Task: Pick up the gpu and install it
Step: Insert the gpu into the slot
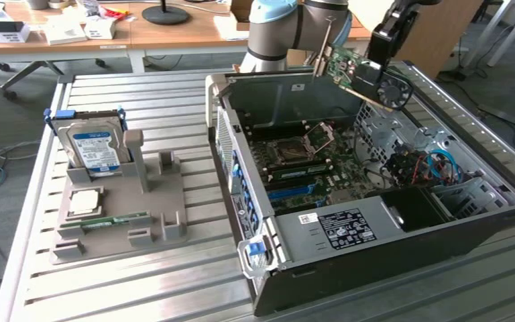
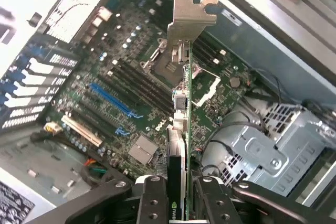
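The gpu [image 1: 358, 75] is a green card with a black fan and a silver end bracket. It hangs tilted in the air above the back rim of the open computer case [image 1: 356, 231]. My gripper [image 1: 377, 62] is shut on it from above. In the wrist view I see the gpu [image 2: 181, 124] edge-on, clamped between my two black fingers [image 2: 152, 199], with its bracket pointing away from me. My gripper [image 2: 181, 205] holds it over the motherboard [image 2: 126, 72], well clear of the blue slot [image 2: 113, 100] and the other expansion slots.
On the exterior view's left, a grey holder [image 1: 123, 201] carries a silver hard drive with a blue label [image 1: 96, 146], a processor chip [image 1: 84, 201] and a green memory stick [image 1: 115, 220]. Inside the case are a drive cage [image 2: 273, 150] and cables [image 1: 432, 168]. Behind stand desks.
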You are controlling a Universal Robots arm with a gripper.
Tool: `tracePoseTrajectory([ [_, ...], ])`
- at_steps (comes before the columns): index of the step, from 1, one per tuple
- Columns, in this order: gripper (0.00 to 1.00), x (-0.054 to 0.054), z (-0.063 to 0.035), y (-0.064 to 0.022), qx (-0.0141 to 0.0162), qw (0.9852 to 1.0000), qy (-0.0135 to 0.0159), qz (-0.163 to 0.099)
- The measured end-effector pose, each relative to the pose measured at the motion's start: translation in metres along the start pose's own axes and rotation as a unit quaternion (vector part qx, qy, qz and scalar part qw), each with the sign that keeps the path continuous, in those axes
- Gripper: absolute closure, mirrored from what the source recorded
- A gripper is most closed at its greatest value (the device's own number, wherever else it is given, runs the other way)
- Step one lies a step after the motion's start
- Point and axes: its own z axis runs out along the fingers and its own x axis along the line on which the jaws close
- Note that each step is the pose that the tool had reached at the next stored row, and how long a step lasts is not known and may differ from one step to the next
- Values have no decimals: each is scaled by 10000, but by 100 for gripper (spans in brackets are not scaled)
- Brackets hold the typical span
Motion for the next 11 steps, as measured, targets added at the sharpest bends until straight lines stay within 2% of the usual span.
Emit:
tracePoseTrajectory([
  [3,74,0,1,0,5,9996,10,-269],
  [6,74,0,2,0,10,9985,21,-545],
  [11,74,0,4,0,18,9950,38,-998],
])
